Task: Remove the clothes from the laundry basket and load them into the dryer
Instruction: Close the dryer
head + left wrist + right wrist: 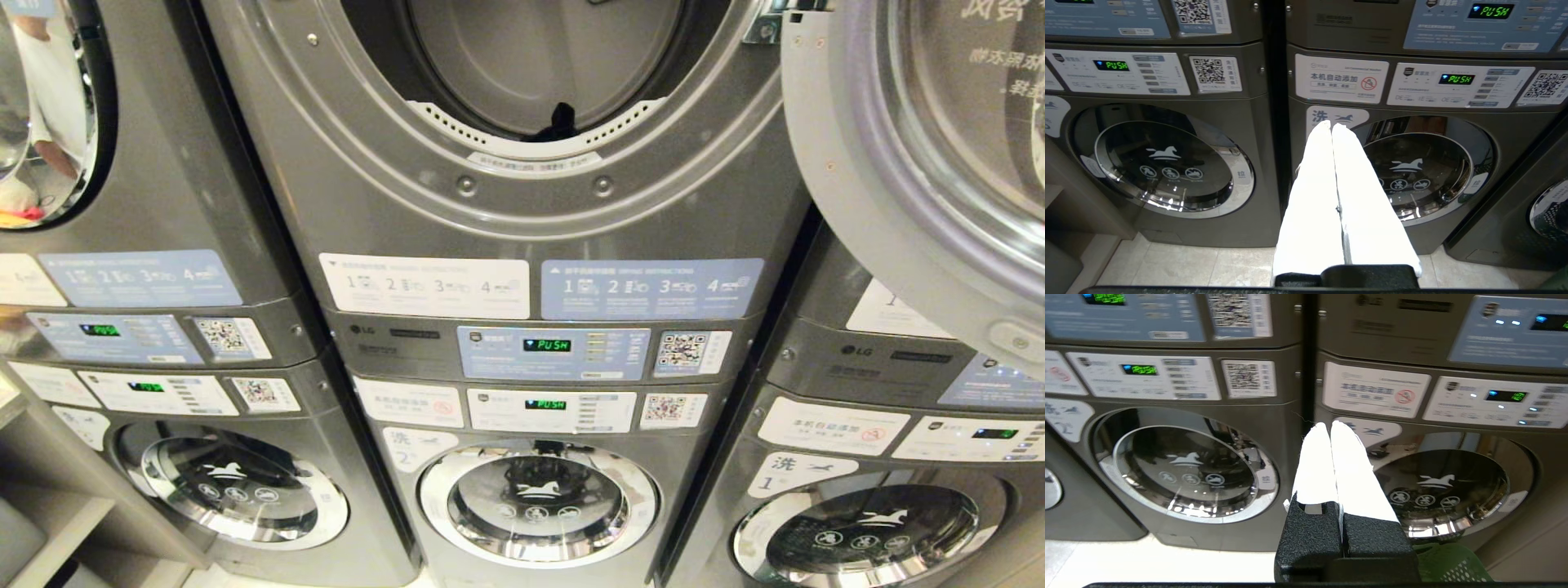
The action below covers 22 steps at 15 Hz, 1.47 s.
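Observation:
The upper machine in the middle stack is the dryer [392, 175]. Its round opening is uncovered and its door [849, 196] is swung out to the right. A small dark piece of clothing [559, 122] lies on the lower lip of the drum. A corner of the green perforated laundry basket [1453, 567] shows low on the floor in the right wrist view. Neither arm appears in the head view. My left gripper [1332, 124] is shut and empty, its white fingers pressed together, facing the lower washers. My right gripper [1329, 425] is likewise shut and empty.
Three stacked grey machines stand side by side. The lower washers [539, 502] have closed round glass doors and lit control panels [551, 351]. A pale shelf unit [49, 506] stands at the far left. Light floor tiles [1208, 265] run in front of the machines.

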Tool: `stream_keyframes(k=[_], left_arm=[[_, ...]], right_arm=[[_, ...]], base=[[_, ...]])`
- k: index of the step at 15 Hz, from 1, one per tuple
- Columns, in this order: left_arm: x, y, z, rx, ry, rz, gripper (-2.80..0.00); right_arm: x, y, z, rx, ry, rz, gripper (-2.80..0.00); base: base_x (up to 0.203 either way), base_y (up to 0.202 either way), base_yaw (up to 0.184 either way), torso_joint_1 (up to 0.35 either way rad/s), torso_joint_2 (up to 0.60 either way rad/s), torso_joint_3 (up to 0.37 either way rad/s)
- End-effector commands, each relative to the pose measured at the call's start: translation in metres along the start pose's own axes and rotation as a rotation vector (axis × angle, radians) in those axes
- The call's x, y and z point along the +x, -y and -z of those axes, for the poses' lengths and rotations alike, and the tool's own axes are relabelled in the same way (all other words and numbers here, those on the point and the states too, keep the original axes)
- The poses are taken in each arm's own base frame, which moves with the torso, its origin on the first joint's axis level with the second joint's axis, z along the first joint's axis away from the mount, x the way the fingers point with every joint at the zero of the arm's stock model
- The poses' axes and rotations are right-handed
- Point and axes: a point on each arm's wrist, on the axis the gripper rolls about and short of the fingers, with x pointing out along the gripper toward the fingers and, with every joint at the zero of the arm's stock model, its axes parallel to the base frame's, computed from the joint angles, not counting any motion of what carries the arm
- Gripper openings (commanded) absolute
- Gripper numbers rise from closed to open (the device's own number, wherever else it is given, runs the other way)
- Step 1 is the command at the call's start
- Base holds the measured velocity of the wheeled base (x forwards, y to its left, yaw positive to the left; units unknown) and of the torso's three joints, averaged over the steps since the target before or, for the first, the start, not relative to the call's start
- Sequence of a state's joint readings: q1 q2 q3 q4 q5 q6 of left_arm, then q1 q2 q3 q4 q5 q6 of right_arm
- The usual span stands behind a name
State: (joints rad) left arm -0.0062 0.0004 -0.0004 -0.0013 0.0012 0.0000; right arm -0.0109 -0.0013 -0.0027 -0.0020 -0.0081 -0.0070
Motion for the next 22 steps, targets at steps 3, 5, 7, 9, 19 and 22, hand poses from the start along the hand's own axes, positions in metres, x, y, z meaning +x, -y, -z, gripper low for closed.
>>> stream_keyframes(k=[3,5,7,9,19,22], left_arm=[[0.0,0.0,0.0001,0.0,0.0,0.0,-2.8],[0.0,0.0,0.0001,0.0,0.0,0.0,-2.8],[0.0,0.0,0.0002,0.003,-0.001,0.0,-2.8],[-0.0001,0.0,-0.0002,0.003,0.001,0.0,-2.8],[0.0,0.0,0.0002,0.002,-0.001,0.0,-2.8],[-0.0001,0.0,-0.0002,0.0,0.0,0.0,-2.8]], right_arm=[[0.0002,0.0,0.0002,0.005,-0.001,0.001,-2.8],[0.0002,0.0,0.0003,0.004,-0.002,0.001,-2.8],[0.0002,0.0,0.0002,0.004,-0.002,0.001,-2.8],[0.0002,0.0,0.0002,0.004,-0.002,0.001,-2.8],[0.0002,0.0,0.0002,0.008,-0.001,0.001,-2.8],[0.0002,0.0,0.0002,0.007,-0.001,0.001,-2.8]], base=[[0.0,-0.193,0.001,-0.002,0.01,0.006],[0.0,-0.196,0.001,0.0,0.01,0.002],[0.0,-0.193,0.003,-0.002,0.01,0.007],[0.0,-0.194,0.001,0.001,0.01,0.004],[0.0,-0.065,0.0,0.0,0.0,0.001],[0.0,0.0,0.0,0.0,0.0,0.102]])
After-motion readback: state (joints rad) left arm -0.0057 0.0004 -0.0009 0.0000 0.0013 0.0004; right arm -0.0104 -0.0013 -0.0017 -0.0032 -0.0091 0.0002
